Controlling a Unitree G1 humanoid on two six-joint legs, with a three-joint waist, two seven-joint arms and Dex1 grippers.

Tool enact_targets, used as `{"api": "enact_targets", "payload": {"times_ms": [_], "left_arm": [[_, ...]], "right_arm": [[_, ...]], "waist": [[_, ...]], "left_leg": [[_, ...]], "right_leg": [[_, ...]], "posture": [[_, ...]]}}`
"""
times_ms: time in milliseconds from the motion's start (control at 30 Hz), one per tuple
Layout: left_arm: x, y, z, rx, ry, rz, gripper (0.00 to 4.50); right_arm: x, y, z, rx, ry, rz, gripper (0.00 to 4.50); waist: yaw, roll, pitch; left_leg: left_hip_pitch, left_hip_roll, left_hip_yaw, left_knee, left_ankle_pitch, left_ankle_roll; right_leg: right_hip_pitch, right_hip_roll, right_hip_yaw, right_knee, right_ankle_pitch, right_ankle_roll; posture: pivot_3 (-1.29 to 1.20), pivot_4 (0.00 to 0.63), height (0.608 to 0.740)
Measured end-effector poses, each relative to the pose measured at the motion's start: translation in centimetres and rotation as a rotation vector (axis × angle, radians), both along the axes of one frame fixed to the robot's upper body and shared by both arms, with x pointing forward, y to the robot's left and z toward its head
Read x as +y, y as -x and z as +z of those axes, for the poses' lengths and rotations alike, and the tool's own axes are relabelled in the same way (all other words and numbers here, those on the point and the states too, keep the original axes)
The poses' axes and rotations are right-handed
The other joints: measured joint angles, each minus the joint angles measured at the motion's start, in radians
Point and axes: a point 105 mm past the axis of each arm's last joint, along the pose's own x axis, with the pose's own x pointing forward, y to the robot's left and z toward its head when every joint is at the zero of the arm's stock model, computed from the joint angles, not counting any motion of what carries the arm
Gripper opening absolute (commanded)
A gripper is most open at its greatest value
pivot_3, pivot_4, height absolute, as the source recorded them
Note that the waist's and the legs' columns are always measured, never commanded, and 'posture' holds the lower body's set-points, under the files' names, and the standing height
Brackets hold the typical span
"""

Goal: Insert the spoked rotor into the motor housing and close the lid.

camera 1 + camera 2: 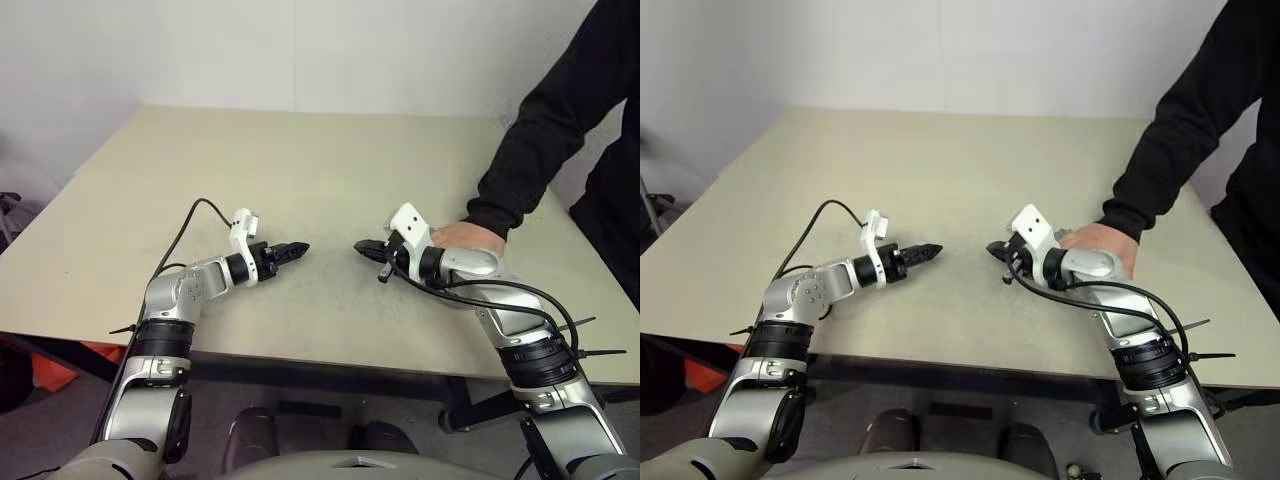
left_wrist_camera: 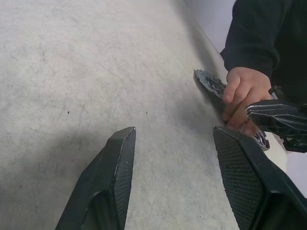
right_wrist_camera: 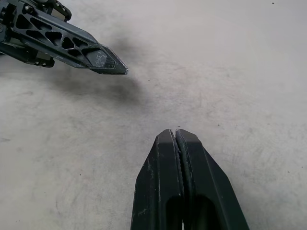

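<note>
- The table [image 1: 300, 170] has a pale beige, matt top with a fine speckled grain and faint scuffs; its front edge is thin and straight. Behind it stands a plain white wall.
- The left gripper [image 1: 296, 249] hangs just above the table near its front middle, its two black wedge-shaped fingers [image 2: 115, 177] standing apart with bare table between them; the inner pad of one finger is cross-hatched.
- The right gripper [image 1: 362, 246] faces the left one across a small gap, tip to tip, its two black fingers pressed flat together and holding nothing.
- A person's hand [image 1: 467, 238] in a black sleeve rests on the table just behind the right gripper's wrist.
- The lid [image 2: 210, 83], a flat grey disc with a notched edge, lies on the table under that hand's fingertips, on the side of the hand toward the left gripper.
- A small shiny metal part [image 2: 260, 139] peeks out at the hand's near side; which piece it is cannot be told.
</note>
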Motion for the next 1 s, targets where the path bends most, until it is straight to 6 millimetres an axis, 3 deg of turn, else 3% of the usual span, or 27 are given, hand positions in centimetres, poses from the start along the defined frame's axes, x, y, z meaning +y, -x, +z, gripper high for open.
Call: {"api": "enact_targets", "payload": {"times_ms": [267,367,533,767,1000], "left_arm": [[-0.2,0.2,-0.4,-0.005,-0.056,-0.022,2.72],[-0.8,0.7,-0.4,-0.067,-0.157,-0.082,2.75],[-2.1,1.6,0.0,-0.222,-0.320,-0.218,2.75],[-3.1,2.3,-0.5,-0.385,-0.472,-0.375,2.75],[-3.9,1.5,-0.2,-0.430,-0.475,-0.403,2.75]], "right_arm": [[-0.2,0.1,-0.1,0.008,0.011,0.002,0.00],[-1.4,0.8,-0.2,0.031,0.046,0.021,0.62],[-4.5,1.0,-0.2,0.019,0.151,-0.032,2.24],[-9.4,2.2,-0.5,0.002,0.408,-0.073,2.24],[-11.7,4.3,0.0,0.006,0.516,-0.066,2.24]], "waist": [[0.000,0.000,0.000],[0.004,0.000,0.000],[0.003,0.000,0.000],[0.003,0.001,-0.001],[0.004,0.003,-0.002]], "left_leg": [[0.000,0.000,0.000,0.000,0.000,0.000],[-0.001,0.000,0.000,0.000,0.000,0.001],[0.000,0.000,0.000,0.000,0.000,0.000],[0.000,0.000,0.000,0.001,0.000,0.000],[0.000,0.000,0.000,0.001,-0.001,0.001]], "right_leg": [[0.000,0.000,0.000,0.000,0.000,0.000],[0.000,0.000,0.000,0.000,0.000,0.000],[0.000,0.000,0.000,0.000,0.000,0.000],[0.000,0.000,0.000,0.000,0.000,0.000],[0.000,0.000,0.001,0.000,0.000,0.000]], "posture": [[0.00,0.000,0.740],[0.00,0.000,0.740],[0.00,0.000,0.740],[0.00,0.000,0.740],[0.00,0.000,0.740]]}}
